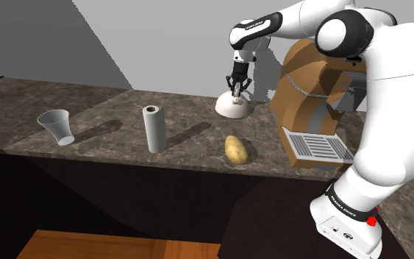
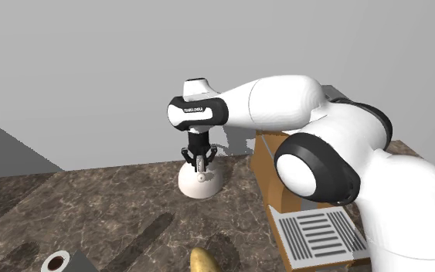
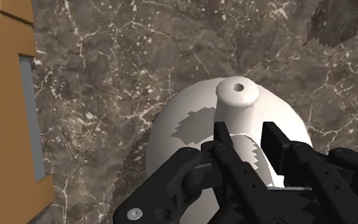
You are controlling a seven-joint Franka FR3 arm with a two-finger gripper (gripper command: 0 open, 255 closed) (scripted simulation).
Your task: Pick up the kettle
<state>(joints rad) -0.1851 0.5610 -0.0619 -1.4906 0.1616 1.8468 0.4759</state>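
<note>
You see the gripper [image 3: 247, 135] pinching the top of the white kettle [image 3: 269, 107]; the kettle sits on the counter [image 3: 107, 63], near the box [image 1: 301, 96].

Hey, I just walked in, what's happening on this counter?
A white robot arm has its black gripper down at the top of a white kettle. The kettle sits on the dark marble counter, next to a brown machine, and is not lifted yet. A cup, a paper towel roll and a potato stand apart from it along the counter.
</note>
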